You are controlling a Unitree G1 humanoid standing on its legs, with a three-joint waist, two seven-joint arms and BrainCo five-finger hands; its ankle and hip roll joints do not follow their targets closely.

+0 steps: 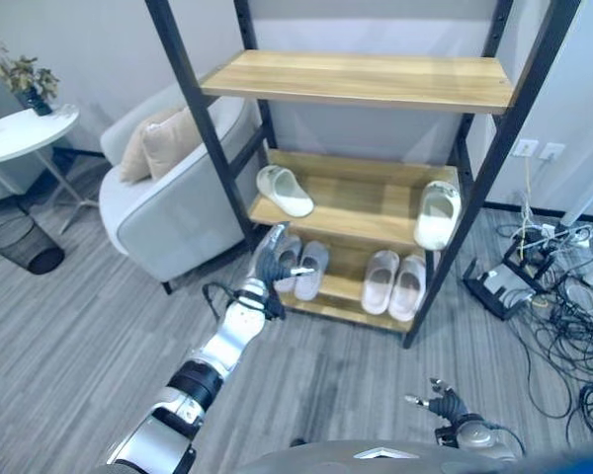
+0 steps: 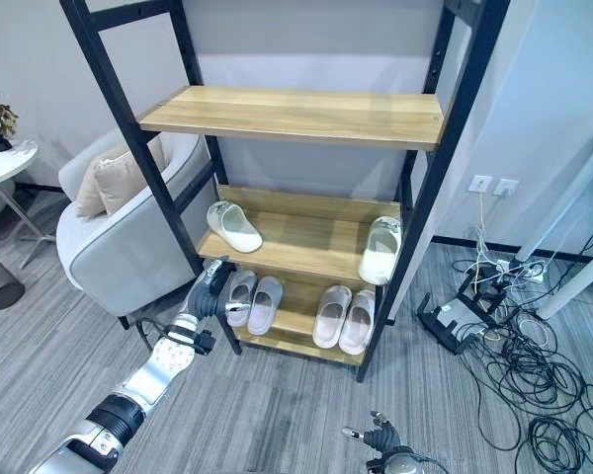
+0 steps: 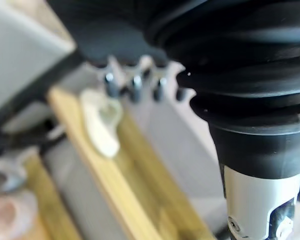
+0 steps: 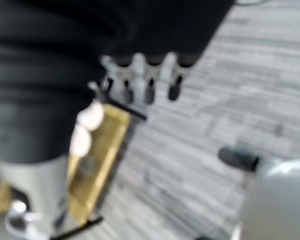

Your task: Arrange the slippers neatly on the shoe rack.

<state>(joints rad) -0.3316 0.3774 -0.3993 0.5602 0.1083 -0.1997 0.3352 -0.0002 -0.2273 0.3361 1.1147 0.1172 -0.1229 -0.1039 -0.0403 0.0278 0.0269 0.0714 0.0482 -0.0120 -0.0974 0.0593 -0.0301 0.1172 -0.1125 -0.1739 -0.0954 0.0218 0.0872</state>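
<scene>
Wooden shoe rack (image 1: 376, 84): left robot hand (image 1: 273, 261) (fingers straight, empty) mid-frame by grey slippers (image 1: 302, 269); right robot hand (image 1: 443, 403) relaxed, lower right.

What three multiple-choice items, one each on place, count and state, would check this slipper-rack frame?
1. Where is the left hand?
A. at the bottom shelf's left end
B. on the top shelf
C. over the armchair

2. How many slippers lie on the middle shelf?
A. none
B. two
C. four

3. How is the top shelf?
A. bare
B. holding a pair
C. holding cushions

Answers:
1 A, the hand is by the grey pair there.
2 B, one white slipper at the left end, another at the right.
3 A, only wood shows.
</scene>
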